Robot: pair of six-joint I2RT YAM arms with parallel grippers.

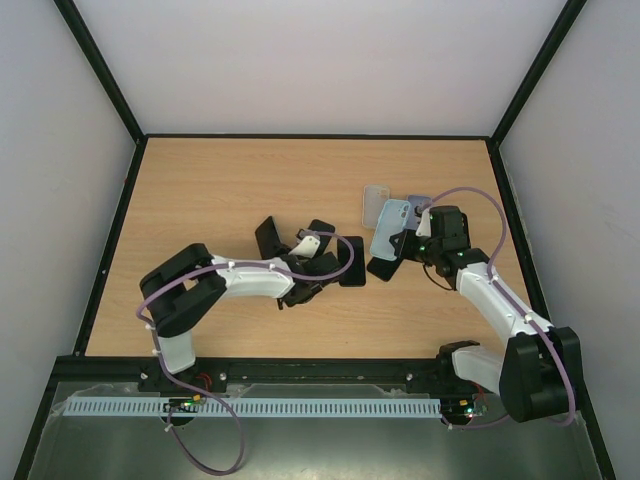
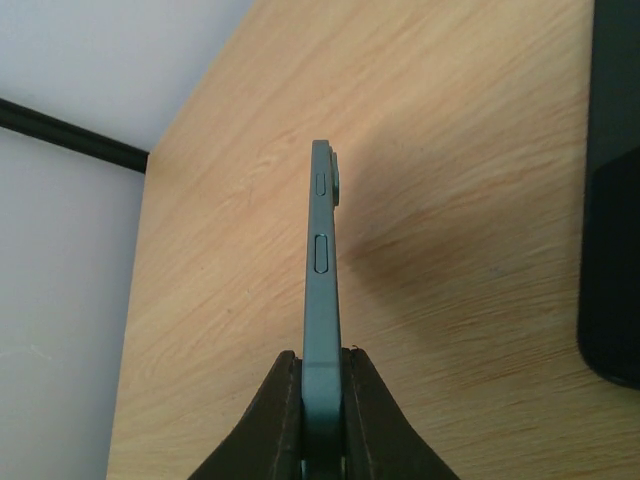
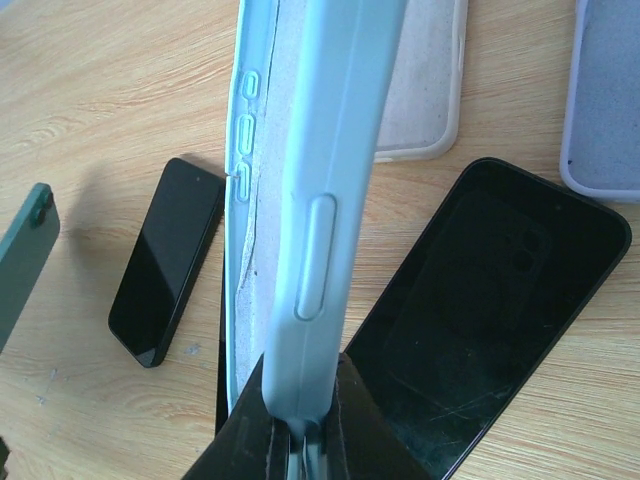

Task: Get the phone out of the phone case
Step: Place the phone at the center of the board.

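**Phone** (image 2: 322, 290): dark green and slim with a matte edge. It is held edge-on, and two side buttons and a camera bump show along it. The left end effector (image 2: 322, 400) is pinched narrow on its lower end. It sits above the desk (image 1: 220, 190), left of the case and apart from it.

**Phone case** (image 3: 320, 200): pale blue soft silicone with rounded edges and a raised button bar. Its fuzzy grey lining is exposed. The right end effector (image 3: 300, 410) is clamped on its bottom edge, holding it upright right of centre.

**Desk**: light wood grain, walled in white.

**Small black handset** (image 3: 165, 262): glossy, lying flat on the desk between the phone and the case.

**Larger black handset** (image 3: 480, 310): glossy glass with faint scratches, lying flat just in front of the held case.

**Beige case** (image 3: 425, 90): lies open face up at the far side, showing a matte lining.

**Lavender case** (image 3: 605, 100): lies open face up, to the right of the beige one.
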